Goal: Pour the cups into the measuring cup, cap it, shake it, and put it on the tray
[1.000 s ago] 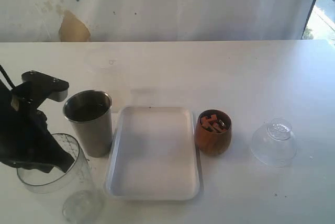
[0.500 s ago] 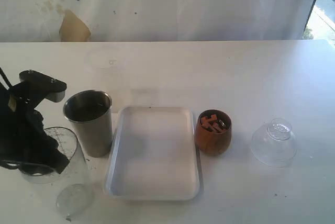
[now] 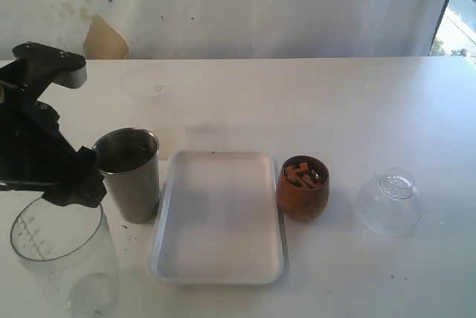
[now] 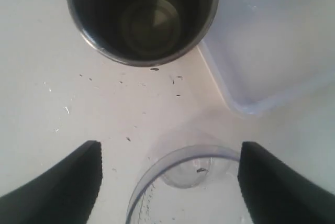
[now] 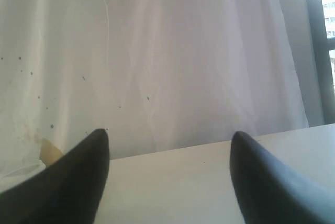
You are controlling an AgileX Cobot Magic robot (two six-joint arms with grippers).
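Measuring cup [image 3: 56, 255] stands upright on the worktop [image 3: 335, 95] at about 8 o'clock from the tray [image 3: 218, 218], mouth up and, as far as can be seen, empty. It is close to the steel tumbler [image 3: 128, 177] at the tray's 9 o'clock, a handy spot because a short tilt of the tumbler would reach its mouth. The left arm [image 3: 37, 154] hangs above the cup's rim. In the left wrist view the left jaws are spread to either side of that rim [image 4: 183, 153] and pinch nothing, so the cup appears to stand on its own. The tumbler [image 4: 142, 14] lies just ahead of them, dark inside, with its contents hard to make out. The wooden cup [image 3: 303, 188] sits at the tray's 3 o'clock, touching or nearly touching its rim, and holds orange-brown pieces. The clear dome lid [image 3: 388, 203] rests further out along the same direction, well apart, within the other arm's side. The right jaws are spread and empty, raised and facing the curtain [image 5: 172, 51], probably parked clear. No pour looks done yet, and the left jaws seem to have just let go of the measuring cup.
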